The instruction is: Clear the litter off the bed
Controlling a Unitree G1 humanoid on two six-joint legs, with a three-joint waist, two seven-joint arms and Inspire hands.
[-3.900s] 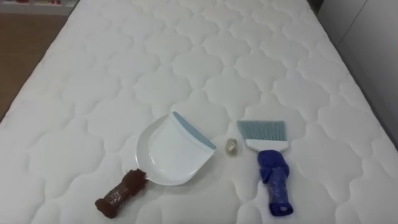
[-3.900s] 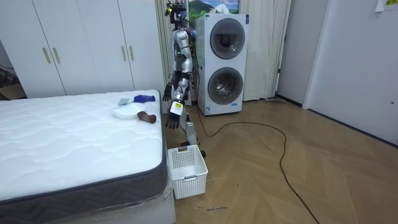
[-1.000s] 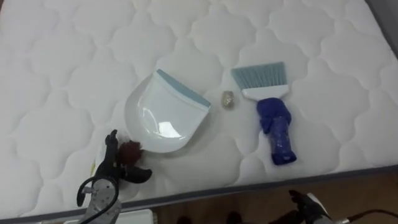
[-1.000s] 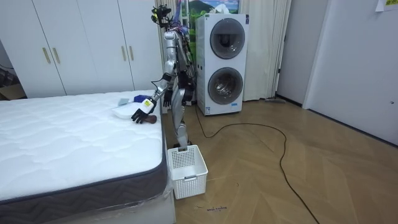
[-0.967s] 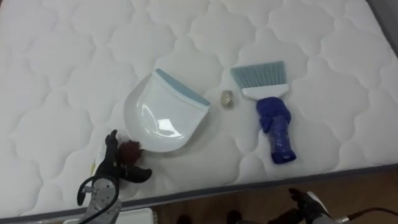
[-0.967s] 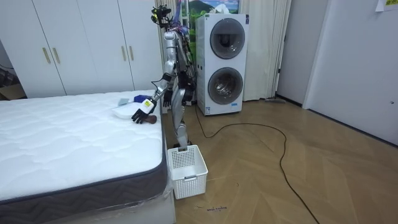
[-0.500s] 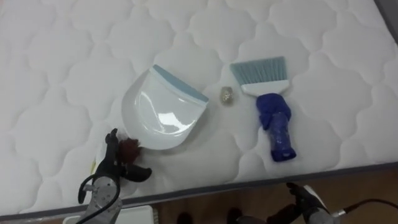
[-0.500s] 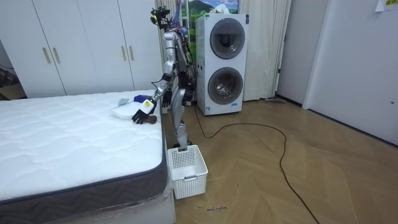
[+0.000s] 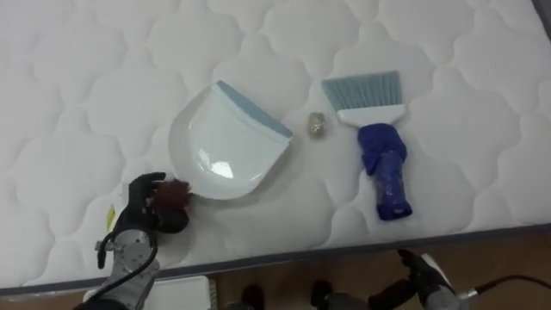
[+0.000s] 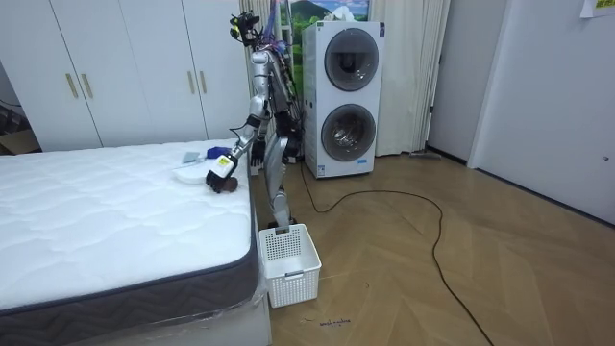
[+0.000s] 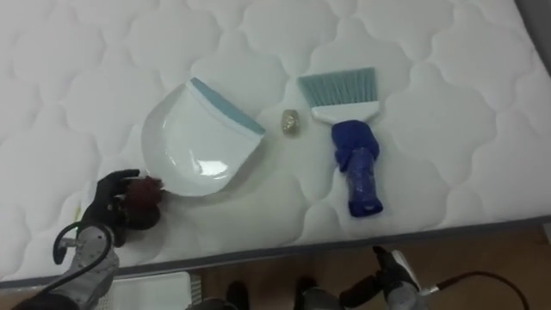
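The left hand [image 9: 136, 222], lower left in the eye views, curls round the brown fuzzy handle [image 9: 173, 197] of the white dustpan [image 9: 225, 153] on the quilted bed [image 9: 95, 77]. To the right lie a crumpled scrap [image 9: 316, 125] and a blue-handled brush [image 9: 377, 148]. The right hand [image 9: 425, 274] is at the lower right, its state unclear. The room view adds a white basket [image 10: 288, 261] on the floor.

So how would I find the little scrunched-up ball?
Look at the white quilted mattress, near its front edge. In the gap between the white dustpan and the blue-handled brush lies the ball. It is a crumpled, yellowish lump, far smaller than either tool.
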